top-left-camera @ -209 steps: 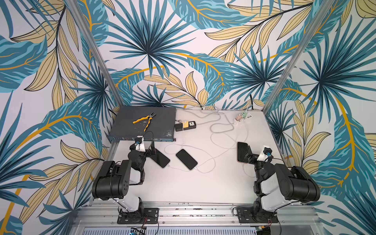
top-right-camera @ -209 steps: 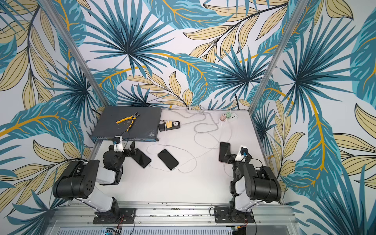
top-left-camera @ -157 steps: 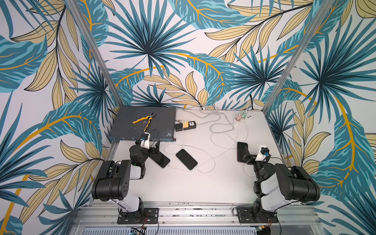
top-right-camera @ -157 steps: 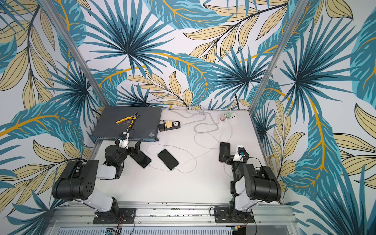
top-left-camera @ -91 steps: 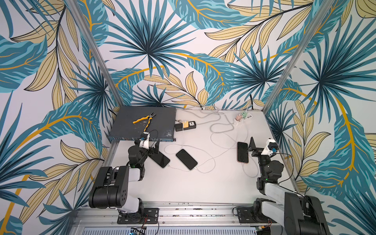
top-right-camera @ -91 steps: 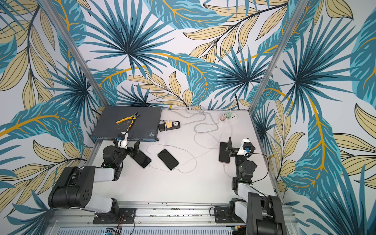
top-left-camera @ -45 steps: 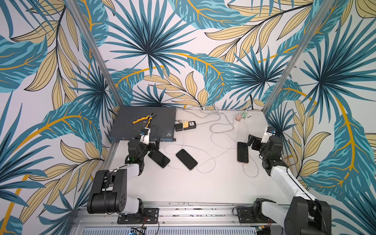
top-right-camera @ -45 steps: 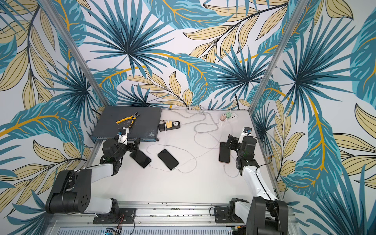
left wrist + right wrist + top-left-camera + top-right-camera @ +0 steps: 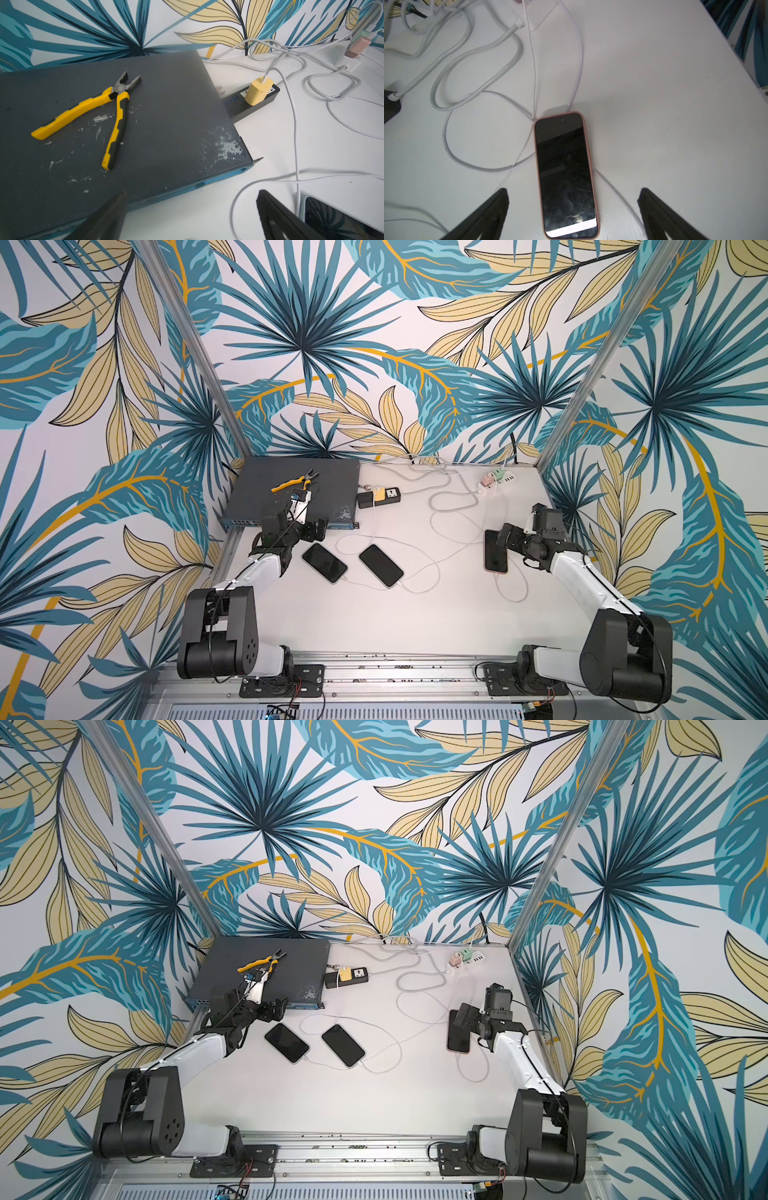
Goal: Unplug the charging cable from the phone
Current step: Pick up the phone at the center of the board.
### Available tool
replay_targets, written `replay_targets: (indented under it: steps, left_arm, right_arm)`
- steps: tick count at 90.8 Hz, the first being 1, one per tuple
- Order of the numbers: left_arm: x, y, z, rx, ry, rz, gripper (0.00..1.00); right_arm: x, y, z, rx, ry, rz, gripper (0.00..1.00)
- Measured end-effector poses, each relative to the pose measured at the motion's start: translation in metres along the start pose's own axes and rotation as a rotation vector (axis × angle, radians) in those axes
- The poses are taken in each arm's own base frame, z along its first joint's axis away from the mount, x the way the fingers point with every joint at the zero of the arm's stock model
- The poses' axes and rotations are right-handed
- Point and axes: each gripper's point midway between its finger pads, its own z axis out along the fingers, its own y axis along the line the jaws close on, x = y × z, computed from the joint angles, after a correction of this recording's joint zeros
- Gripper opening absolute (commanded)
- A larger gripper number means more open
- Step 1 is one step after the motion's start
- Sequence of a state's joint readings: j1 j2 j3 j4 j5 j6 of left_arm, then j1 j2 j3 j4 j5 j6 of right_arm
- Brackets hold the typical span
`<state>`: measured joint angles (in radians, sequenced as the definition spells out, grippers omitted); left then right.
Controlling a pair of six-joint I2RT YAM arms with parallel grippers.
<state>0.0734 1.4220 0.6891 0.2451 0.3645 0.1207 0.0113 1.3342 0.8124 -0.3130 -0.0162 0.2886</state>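
Phone (image 9: 564,172) lies under spread right end effector (image 9: 573,190); left end effector (image 9: 192,191) gapes too.

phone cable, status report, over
Left pincer open, empty. Right pincer open above pink-cased phone. Charging cable looks plugged in. Grey cord beside phone.

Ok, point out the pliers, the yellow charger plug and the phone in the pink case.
pliers (image 9: 119,89), left wrist view, on the pivot joint
yellow charger plug (image 9: 258,93), left wrist view, on its body
phone in the pink case (image 9: 564,170), right wrist view, middle of its dark screen
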Motion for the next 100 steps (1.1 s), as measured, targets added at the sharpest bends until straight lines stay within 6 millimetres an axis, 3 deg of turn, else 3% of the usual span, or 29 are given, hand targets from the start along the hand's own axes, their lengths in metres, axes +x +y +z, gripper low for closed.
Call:
replay_targets:
  steps: [26, 50, 83, 100]
  left_arm:
    - [0.004, -0.001, -0.006, -0.001, 0.028, 0.009, 1.0]
    - [0.004, 0.002, -0.008, -0.008, 0.028, 0.012, 1.0]
    - [0.002, 0.007, -0.013, -0.023, 0.024, 0.006, 1.0]
    - [0.002, 0.01, -0.014, -0.029, 0.024, 0.003, 1.0]
  right_arm:
    - [0.045, 0.004, 0.025, 0.03, 0.194, -0.091, 1.0]
    - [0.07, 0.008, 0.044, 0.057, 0.294, -0.179, 0.99]
    - [0.073, 0.008, 0.055, 0.085, 0.32, -0.223, 0.99]
    - [0.07, 0.009, 0.059, 0.1, 0.318, -0.245, 0.91]
